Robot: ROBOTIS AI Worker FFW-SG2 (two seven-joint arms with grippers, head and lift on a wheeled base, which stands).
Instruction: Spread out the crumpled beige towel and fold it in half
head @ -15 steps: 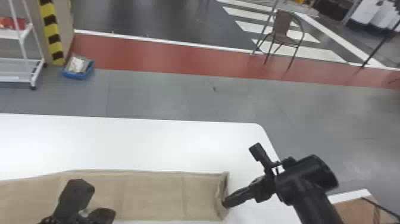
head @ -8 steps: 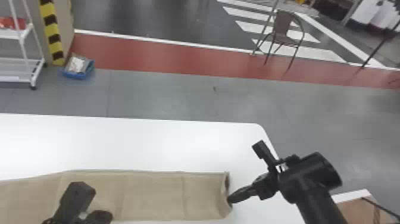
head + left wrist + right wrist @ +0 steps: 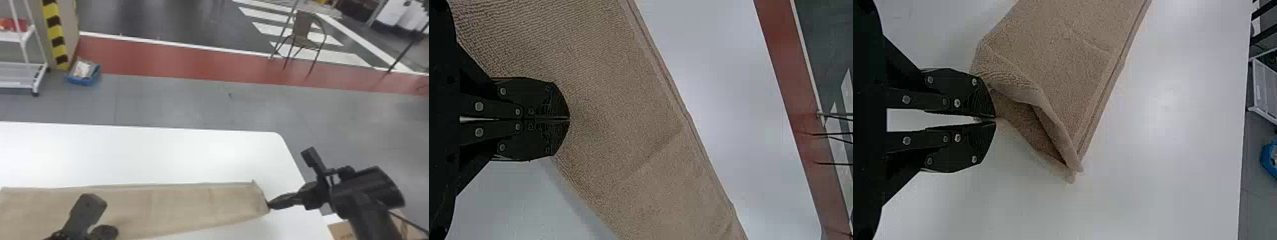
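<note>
Towel (image 3: 178,204): lies across near part of table (image 3: 143,153) in long strip with fairly straight far edge, gapes at right end. Right tool (image 3: 269,204): pinches that end at near corner, tips narrow. Left tool (image 3: 108,229): shows narrow tips, over towel's near edge; cannot tell if gripping. Beyond: floor (image 3: 159,105), chair (image 3: 308,35), blue tray (image 3: 84,79) near shelf (image 3: 19,84).

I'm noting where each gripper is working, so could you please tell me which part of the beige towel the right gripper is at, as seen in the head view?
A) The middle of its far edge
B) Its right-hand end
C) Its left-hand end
B: the right gripper meets the beige towel at its right-hand end.
</note>
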